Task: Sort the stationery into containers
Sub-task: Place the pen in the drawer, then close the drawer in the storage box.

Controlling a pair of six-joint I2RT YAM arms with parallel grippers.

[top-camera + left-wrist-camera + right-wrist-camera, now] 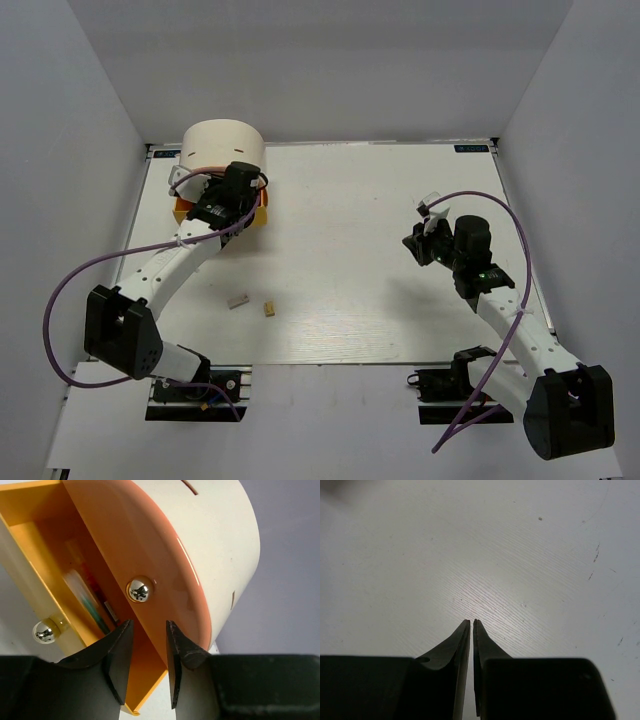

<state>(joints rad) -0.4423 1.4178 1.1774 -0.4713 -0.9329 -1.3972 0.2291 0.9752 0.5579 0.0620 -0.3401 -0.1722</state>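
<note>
Mostly done, it seems: pens (85, 597) lie in the open tray (25, 535) under the drum (222, 145), upper left. The grey block (238, 300) and tan block (269, 309) wait on the table (380, 300), lower centre. The left gripper (150, 647) stands parted at the tray (holding nothing); the right gripper (471, 625) is closed, empty.

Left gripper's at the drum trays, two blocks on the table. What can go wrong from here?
1. The left gripper is open, with the edge of the orange tray apparently between its fingers, below the knob; closing there may slip or drag the drum.
2. Pens lie in the yellow tray beside one finger; a sideways move may snag them.
3. The grey block and tan block sit close together; grasping one may bump the other.
</note>
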